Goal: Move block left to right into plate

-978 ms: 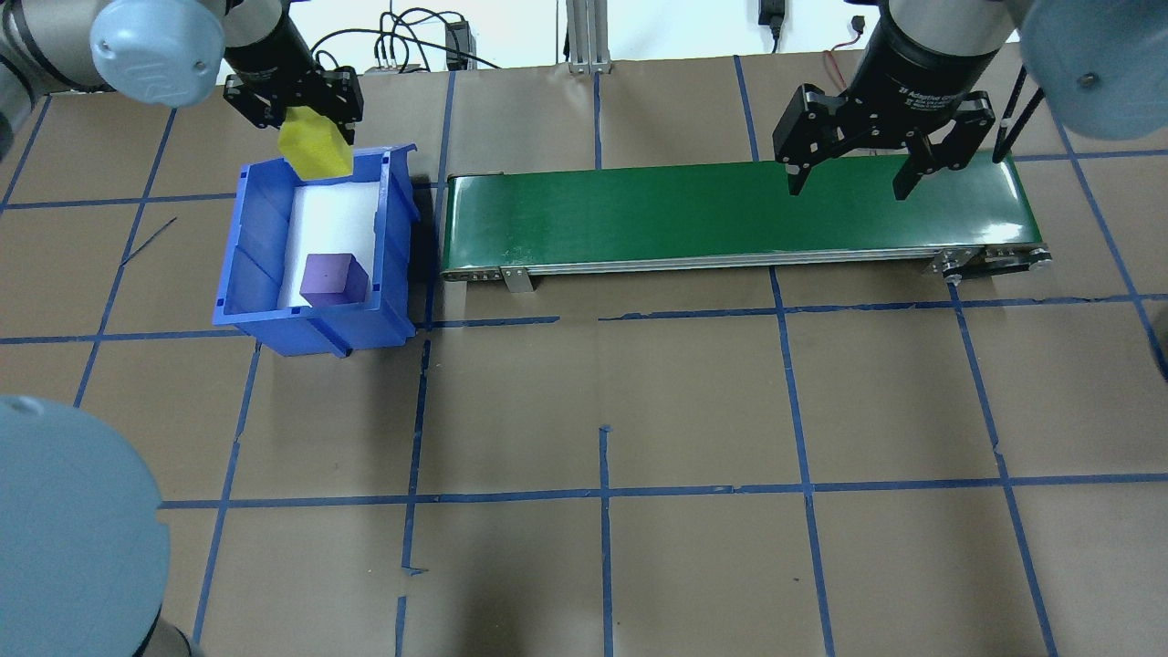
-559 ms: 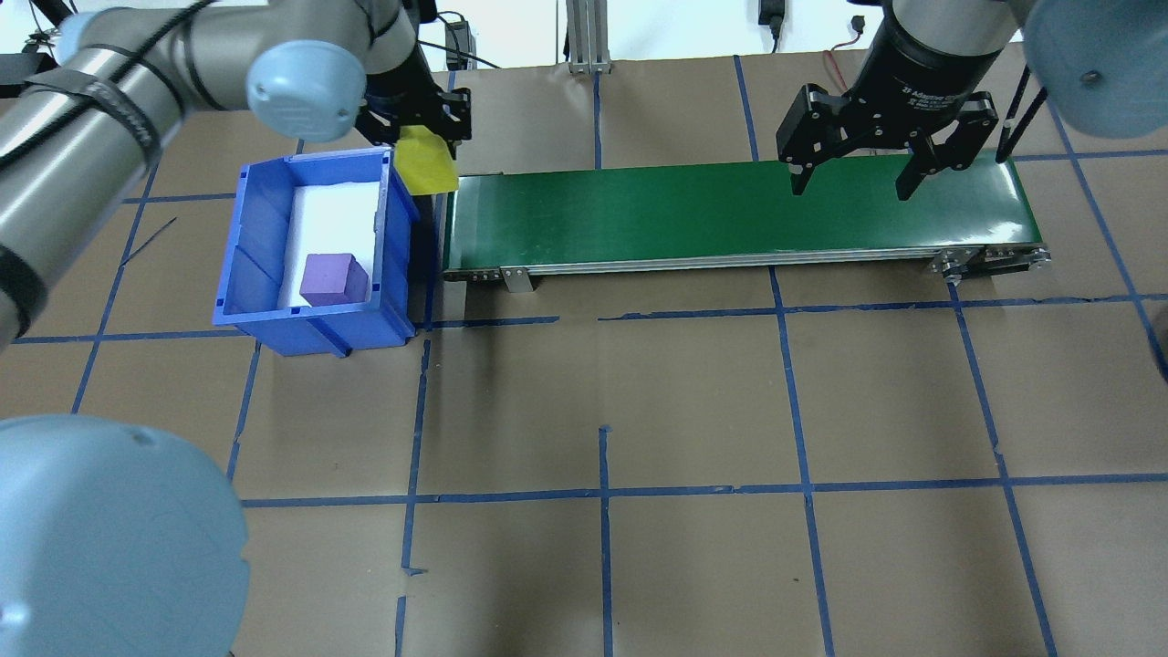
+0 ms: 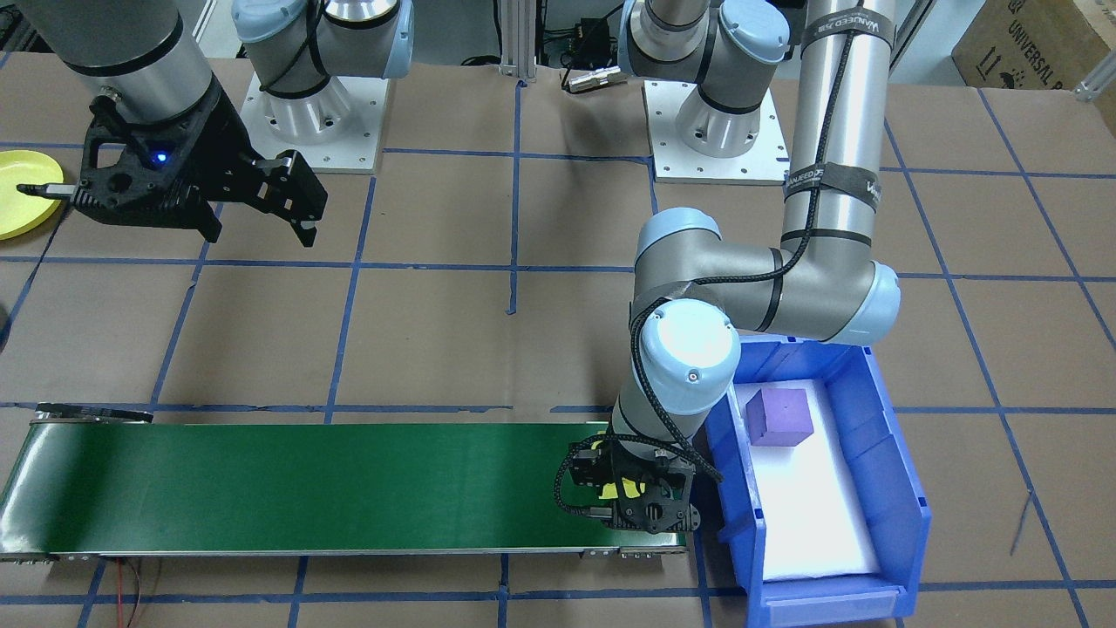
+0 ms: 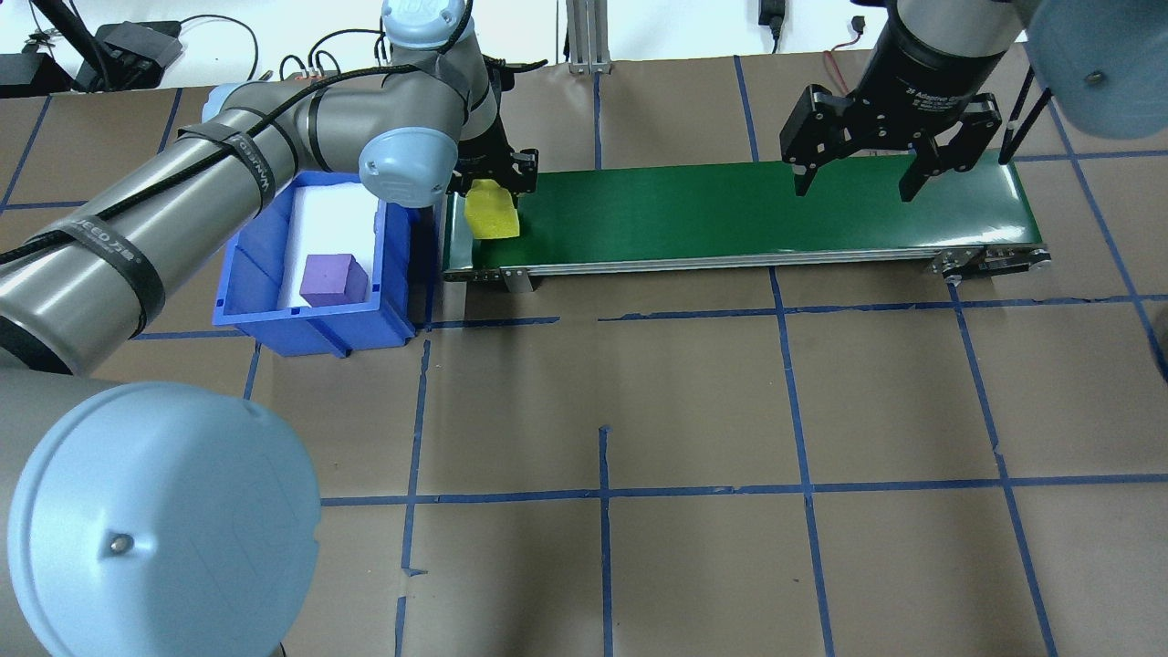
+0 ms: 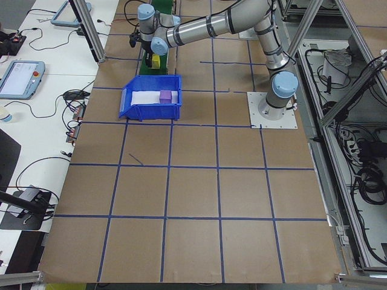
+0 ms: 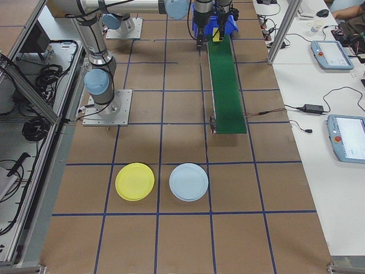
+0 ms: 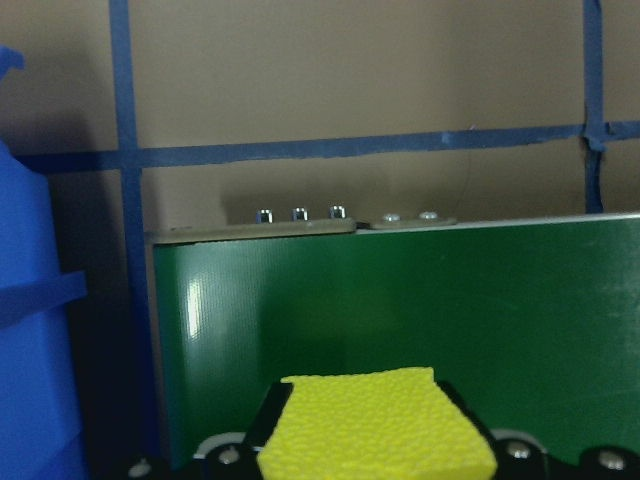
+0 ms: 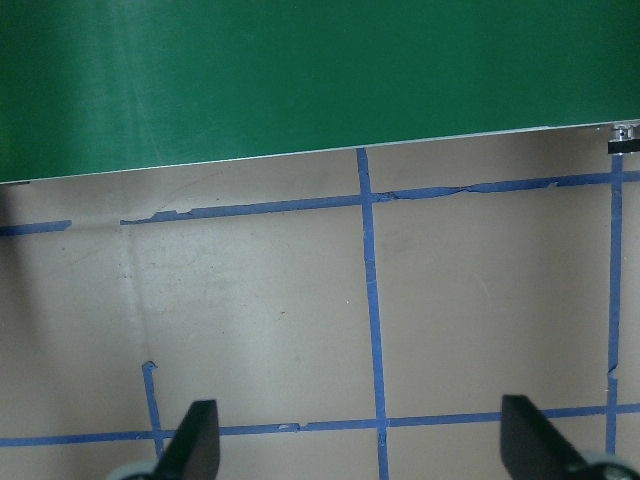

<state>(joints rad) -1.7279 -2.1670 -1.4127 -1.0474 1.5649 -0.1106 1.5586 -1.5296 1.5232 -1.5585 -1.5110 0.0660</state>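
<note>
Brown taped table (image 4: pixel 693 411): green conveyor (image 4: pixel 739 214), blue bin (image 4: pixel 265 274), yellow plate (image 6: pixel 134 181), pale-blue plate (image 6: pixel 189 182).

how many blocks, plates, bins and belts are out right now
blocks: 2, yellow block in the left pincer, purple block in the bin
plates: 2, yellow plate, pale blue plate
bins: 1, blue bin
belts: 1, green conveyor belt
total: 6
</note>
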